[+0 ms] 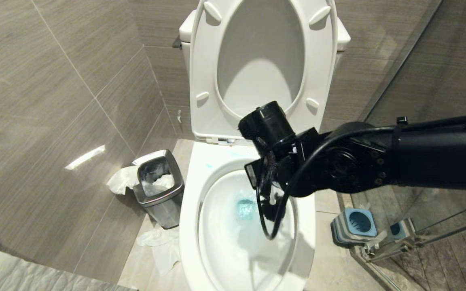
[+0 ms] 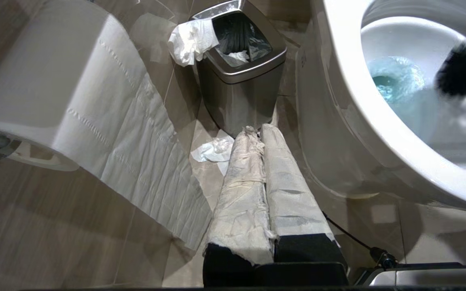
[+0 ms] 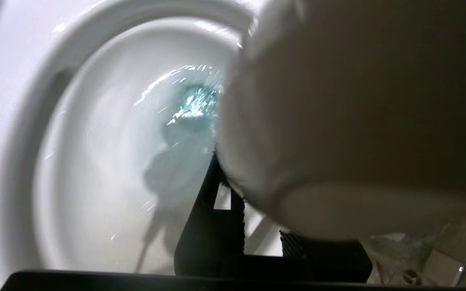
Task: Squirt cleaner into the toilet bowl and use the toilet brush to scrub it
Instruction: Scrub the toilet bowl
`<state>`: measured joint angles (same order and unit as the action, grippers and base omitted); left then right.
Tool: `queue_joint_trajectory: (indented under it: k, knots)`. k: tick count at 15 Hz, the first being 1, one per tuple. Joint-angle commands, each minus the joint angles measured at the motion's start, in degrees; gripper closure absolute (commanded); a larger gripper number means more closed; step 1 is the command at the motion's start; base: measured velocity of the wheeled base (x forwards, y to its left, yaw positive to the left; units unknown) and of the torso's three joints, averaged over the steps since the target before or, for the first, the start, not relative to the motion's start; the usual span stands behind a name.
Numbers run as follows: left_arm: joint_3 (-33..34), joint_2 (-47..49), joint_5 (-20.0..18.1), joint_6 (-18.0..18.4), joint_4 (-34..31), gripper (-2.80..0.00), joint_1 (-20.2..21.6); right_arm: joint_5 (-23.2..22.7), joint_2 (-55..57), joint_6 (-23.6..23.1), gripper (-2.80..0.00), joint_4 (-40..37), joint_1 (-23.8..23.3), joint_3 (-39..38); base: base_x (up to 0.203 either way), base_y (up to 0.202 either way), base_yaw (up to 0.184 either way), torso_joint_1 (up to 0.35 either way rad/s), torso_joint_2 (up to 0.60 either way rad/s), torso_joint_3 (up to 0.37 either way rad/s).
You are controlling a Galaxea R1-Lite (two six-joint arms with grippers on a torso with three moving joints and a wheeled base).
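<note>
The toilet bowl (image 1: 217,238) stands with seat and lid raised and holds blue-tinted water (image 1: 245,209). My right arm reaches in from the right, and my right gripper (image 1: 271,204) points down into the bowl. In the right wrist view my right gripper (image 3: 253,230) is shut on the toilet brush's slim white handle, whose rounded tip (image 3: 338,121) fills the picture. The left wrist view shows the brush's black bristle head (image 2: 461,74) inside the bowl (image 2: 350,81), beside the water. My left gripper (image 2: 257,131) is shut, its fingers wrapped in white cloth, low beside the toilet. The cleaner is out of view.
A small steel bin (image 1: 158,186) stuffed with tissue stands left of the toilet, with more tissue on the floor (image 1: 164,242). The blue-and-grey brush holder (image 1: 356,224) sits on the floor at the right by a glass shower door (image 1: 419,101). A toilet paper roll (image 2: 55,81) hangs on the left.
</note>
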<state>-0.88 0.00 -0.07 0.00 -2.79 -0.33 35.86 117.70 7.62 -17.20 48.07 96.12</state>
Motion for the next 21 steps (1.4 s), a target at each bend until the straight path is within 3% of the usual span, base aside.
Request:
queue_joint_trajectory:
  k: [1, 4, 7, 12, 21]
  knots:
    - [0.00, 0.09, -0.01, 0.00, -0.02, 0.00, -0.02, -0.38, -4.14, 2.08, 0.00, 0.02, 4.89, -3.58, 0.000, 0.000, 0.000, 0.000, 0.00, 0.000]
    - [0.00, 0.09, -0.01, 0.00, -0.02, 0.00, -0.02, 0.03, 0.45, 4.65, 0.00, 2.70, 7.99, -2.21, 0.000, 0.000, 0.000, 0.000, 0.00, 0.000]
    - [0.00, 0.09, -0.01, 0.00, -0.02, 0.00, -0.02, 0.85, 3.22, 4.45, 0.00, 4.92, 5.37, 2.25, 0.000, 0.000, 0.000, 0.000, 0.00, 0.000]
    - [0.00, 0.09, -0.01, 0.00, -0.02, 0.00, -0.02, 0.54, 1.55, 5.18, 0.00, 6.21, 5.28, -5.81, 0.000, 0.000, 0.000, 0.000, 0.00, 0.000]
    - [0.00, 0.09, -0.01, 0.00, -0.02, 0.00, -0.02, 0.79, 8.09, 4.60, 0.00, 8.92, 1.61, 3.56, 0.000, 0.000, 0.000, 0.000, 0.00, 0.000]
